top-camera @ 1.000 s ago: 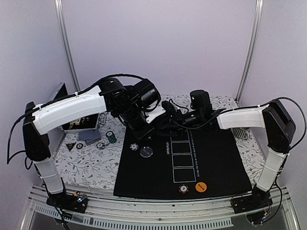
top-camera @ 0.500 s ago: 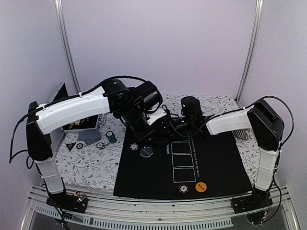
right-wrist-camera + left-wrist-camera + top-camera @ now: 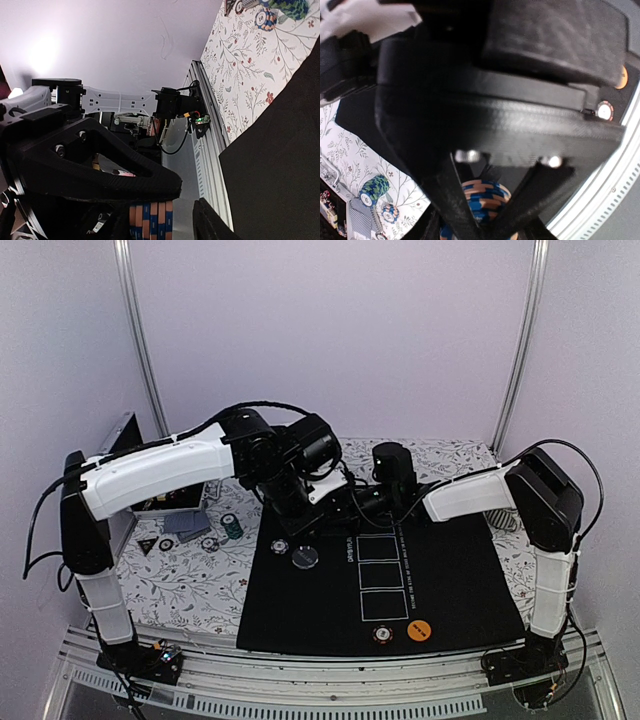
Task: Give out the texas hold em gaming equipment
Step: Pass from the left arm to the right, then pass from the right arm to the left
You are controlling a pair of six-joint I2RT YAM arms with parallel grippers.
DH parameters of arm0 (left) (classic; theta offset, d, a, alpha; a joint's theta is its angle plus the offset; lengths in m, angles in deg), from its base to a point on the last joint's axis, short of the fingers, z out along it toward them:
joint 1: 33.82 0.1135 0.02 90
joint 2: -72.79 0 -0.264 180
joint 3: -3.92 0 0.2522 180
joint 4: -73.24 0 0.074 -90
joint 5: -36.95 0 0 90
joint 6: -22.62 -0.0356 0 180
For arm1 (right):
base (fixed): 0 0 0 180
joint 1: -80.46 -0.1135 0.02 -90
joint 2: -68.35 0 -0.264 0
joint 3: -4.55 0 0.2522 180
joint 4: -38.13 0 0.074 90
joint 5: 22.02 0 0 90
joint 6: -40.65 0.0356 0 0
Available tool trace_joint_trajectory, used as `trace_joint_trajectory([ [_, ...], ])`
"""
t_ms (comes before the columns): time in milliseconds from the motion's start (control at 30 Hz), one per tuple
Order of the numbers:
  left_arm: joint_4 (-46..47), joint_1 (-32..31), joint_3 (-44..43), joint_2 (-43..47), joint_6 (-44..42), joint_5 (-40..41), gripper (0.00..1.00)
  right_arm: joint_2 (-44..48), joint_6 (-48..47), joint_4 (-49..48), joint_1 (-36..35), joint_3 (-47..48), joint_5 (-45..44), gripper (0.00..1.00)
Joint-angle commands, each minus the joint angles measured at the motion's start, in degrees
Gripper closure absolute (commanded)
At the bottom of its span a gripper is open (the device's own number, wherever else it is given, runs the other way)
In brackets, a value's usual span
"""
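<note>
The mat (image 3: 450, 570) is black with white rectangle outlines, and the table cover (image 3: 190, 585) is white with a leafy floral print. The chip stack (image 3: 482, 197) is striped orange and blue. By the mat's near edge sit an orange disc (image 3: 418, 631) and a red-and-white chip (image 3: 382, 634). Off its left edge is a green stack (image 3: 232, 528).

Table (image 3: 180, 590): floral-patterned top, beyond my two bases.
Centre to right: black mat (image 3: 450, 580).
Left: green chip stack (image 3: 232, 528), grey-blue cards (image 3: 185, 523), loose chips (image 3: 209, 544).

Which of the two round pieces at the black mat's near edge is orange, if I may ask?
The orange disc on the right; its left neighbour is a red chip with a striped edge.
</note>
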Motion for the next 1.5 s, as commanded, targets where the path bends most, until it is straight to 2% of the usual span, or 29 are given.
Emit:
trace_joint_trajectory([
  [0,0.54,-0.95,-1.09,-0.19,-0.95,0.01,1.0,-0.64,0.01,-0.99,-0.42,1.38,0.43,0.64],
  [167,0.41,-0.98,-0.38,0.25,-0.9,0.17,1.0,-0.49,-0.27,-0.46,0.55,0.95,0.04,0.8],
  [267,0.41,-0.99,-0.15,0.39,-0.72,0.24,1.0,0.3,-1.14,1.07,1.12,0.82,-0.16,0.94],
  [333,0.62,-0.91,-0.16,0.48,-0.53,0.68,1.0,1.01,-2.5,2.73,1.61,0.9,-0.29,0.97],
  [367,0.92,-0.92,-0.13,0.6,-0.39,0.96,0.96,1.35,-2.98,3.5,1.79,0.91,-0.38,0.97],
  [400,1.24,-0.83,-0.25,0.69,-0.11,1.5,0.73,1.76,-3.52,4.21,2.0,0.84,-0.47,0.97],
  [467,2.17,-0.62,-0.3,1.18,0.54,2.14,0.44,2.83,-4.63,5.74,2.74,0.71,-0.66,0.98],
  [533,4.02,-0.22,0.12,2.4,1.14,2.64,0.28,4.06,-5.76,7.94,3.68,0.58,-1.05,0.98],
  [600,6.52,0.11,1.79,3.89,1.62,4.9,0.22,5.23,-6.97,8.61,4.74,0.22,-0.94,0.98],
  [700,17.45,0.29,10.44,9.84,0.75,8.97,0.2,6.93,-7.16,8.74,5.69,-0.24,0.16,0.98],
  [800,35.98,0.23,25.52,19.2,-2.81,10.65,0.2,9.09,-7.44,9.34,6.07,-0.62,0.13,0.98],
  [867,52.38,0.25,38.97,26.97,-5.62,9.93,0.19,10.07,-7.59,9.75,6.08,-0.59,-0.15,0.98],
  [1000,90.4,0.28,62.47,39.36,-10.15,7.83,0.04,11.41,-7.55,10.05,6.09,-0.48,-0.61,0.98],
  [1067,104.17,0.36,69.78,41.7,-12.1,6.32,0.02,11.93,-7.3,10.13,6.06,-0.39,-0.88,0.98],
  [1100,106.38,0.32,70.71,41.66,-12.38,6.33,0.02,12.27,-7.19,10.19,6.08,-0.34,-0.91,0.98],
  [1233,102.27,0.04,66.92,36.85,-14.55,5.62,0.02,13.13,-6.73,10.22,5.99,-0.21,-1.09,0.98],
  [1333,105.88,-0.21,65.83,33.39,-17.76,5.21,0.02,13.84,-6.61,10.38,5.71,-0.28,-1.59,0.98],
  [1467,104.99,-0.07,61.94,27.59,-20.24,0.84,0.02,14.03,-6.37,10.44,5.46,-0.47,-1.94,0.98],
])
